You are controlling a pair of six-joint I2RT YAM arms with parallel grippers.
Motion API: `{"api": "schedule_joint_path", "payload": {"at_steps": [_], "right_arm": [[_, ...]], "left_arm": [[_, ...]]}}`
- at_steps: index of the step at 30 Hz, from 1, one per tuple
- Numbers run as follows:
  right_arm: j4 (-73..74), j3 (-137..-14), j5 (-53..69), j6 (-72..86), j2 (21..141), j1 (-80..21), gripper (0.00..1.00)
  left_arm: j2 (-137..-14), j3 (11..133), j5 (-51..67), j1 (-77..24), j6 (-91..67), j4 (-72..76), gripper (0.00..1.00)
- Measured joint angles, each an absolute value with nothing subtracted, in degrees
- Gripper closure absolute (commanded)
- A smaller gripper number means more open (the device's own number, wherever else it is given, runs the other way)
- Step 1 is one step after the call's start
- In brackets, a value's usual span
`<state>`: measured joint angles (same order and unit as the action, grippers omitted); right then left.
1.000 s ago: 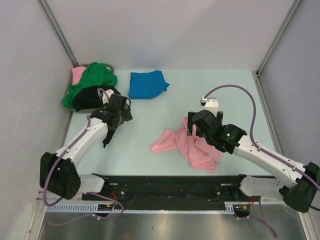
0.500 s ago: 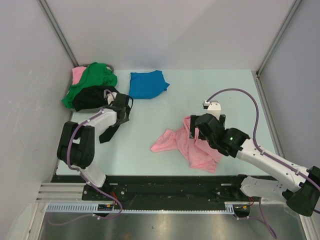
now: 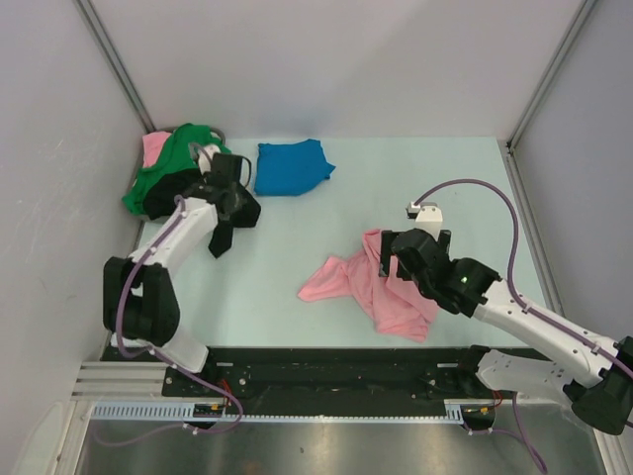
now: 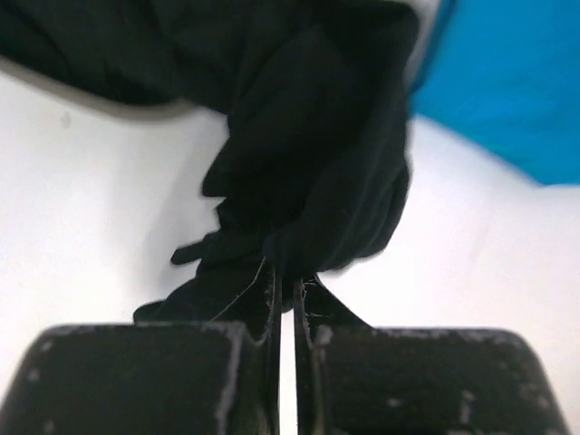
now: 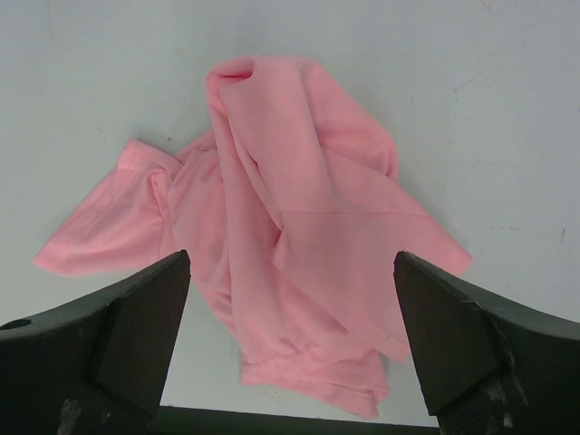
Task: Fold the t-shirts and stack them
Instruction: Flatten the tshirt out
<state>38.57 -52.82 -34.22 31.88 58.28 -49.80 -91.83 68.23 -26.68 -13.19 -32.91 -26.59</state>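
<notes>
The left end effector (image 4: 285, 283) is clenched on a fold of the black t-shirt (image 4: 317, 163), holding it just beside the green t-shirt (image 3: 188, 158) heaped at the far left corner of the worktop (image 3: 425, 178). A folded blue t-shirt (image 3: 292, 166) lies to its right. The right end effector (image 5: 290, 263) hovers released, fingers spread wide, above the crumpled pink t-shirt (image 5: 299, 217). A pink scrap (image 3: 153, 146) behind the heap may be another garment.

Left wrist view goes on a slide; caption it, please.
Left claw shut on the black t-shirt, blue t-shirt behind at right.
</notes>
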Motion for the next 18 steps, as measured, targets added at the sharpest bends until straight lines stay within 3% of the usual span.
{"api": "schedule_joint_path", "payload": {"at_steps": [12, 15, 18], "right_arm": [[37.6, -52.8, -34.2, 31.5, 59.2, -49.8, 0.00], [36.5, -52.6, -34.0, 31.3, 61.1, -49.8, 0.00], [35.0, -52.5, -33.7, 31.0, 63.7, -49.8, 0.00]], "left_arm": [[-90.2, 102.5, -31.8, -5.5, -28.8, -33.4, 1.00], [-91.7, 103.6, -33.7, -3.1, -28.0, -32.8, 1.00], [-90.8, 97.3, -35.9, -2.5, -28.0, -29.6, 1.00]]}}
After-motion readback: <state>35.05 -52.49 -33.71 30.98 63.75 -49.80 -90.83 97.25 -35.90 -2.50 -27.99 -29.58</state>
